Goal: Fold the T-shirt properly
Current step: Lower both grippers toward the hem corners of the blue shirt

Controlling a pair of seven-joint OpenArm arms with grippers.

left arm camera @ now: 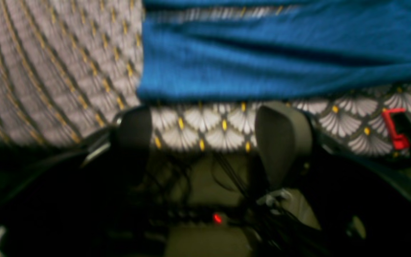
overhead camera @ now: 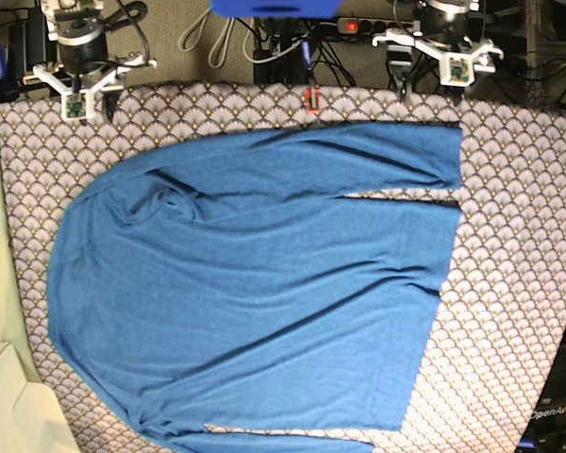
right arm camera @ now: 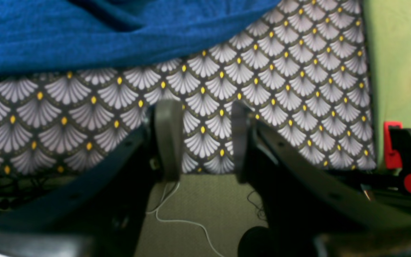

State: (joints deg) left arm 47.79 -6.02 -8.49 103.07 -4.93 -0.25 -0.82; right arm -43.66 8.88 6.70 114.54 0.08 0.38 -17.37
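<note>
Currently the T-shirt (overhead camera: 245, 283) lies spread flat on the desk (overhead camera: 519, 283), covering most of the scallop-patterned cloth (overhead camera: 509, 189). One long sleeve (overhead camera: 377, 156) is laid along the far edge, running toward the left arm's side, with a thin strip of cloth showing between it and the body. The hem edge faces the left arm's side; the rounded shoulder end faces the right arm's side. Fabric has shallow wrinkles, no fold in the body visible.

Left tool (left arm camera: 205, 128): jaws wide apart, nothing between them, just off the sleeve edge at the far desk edge. View is blurred.

Right tool (right arm camera: 202, 139): jaws parted, gap narrower than the left, nothing gripped, bare cloth between them, the shirt's edge close ahead.

Both tools sit at the far edge, near opposite corners. A red clamp (overhead camera: 310, 98) sits at the middle of the far edge.
</note>
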